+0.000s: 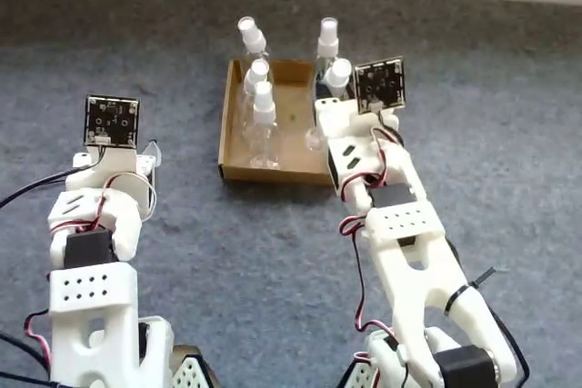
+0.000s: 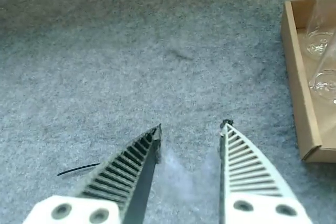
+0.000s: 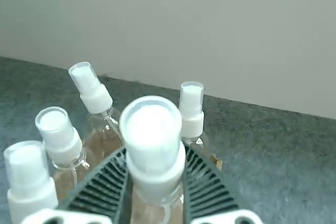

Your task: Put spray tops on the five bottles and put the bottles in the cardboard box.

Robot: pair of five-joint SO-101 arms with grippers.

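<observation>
High view, left to right.
A: Your left gripper (image 2: pixel 190 127) hangs spread and empty over the grey carpet (image 2: pixel 105 66). Four clear plastic bottles with white spray tops (image 1: pixel 264 124) stand in the shallow brown cardboard box (image 1: pixel 224 124).
B: Your right gripper (image 3: pixel 155 153) pinches the fifth bottle (image 3: pixel 152 129) by its neck at the box's right wall. Best lower it upright, clear of neighbours, before releasing.

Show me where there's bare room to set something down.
Bare carpet lies between the left gripper and the cardboard box's left wall, and in front of the box between the arms. Crowded: three bottles along the box's left side, the right gripper holding a bottle at its right.
</observation>
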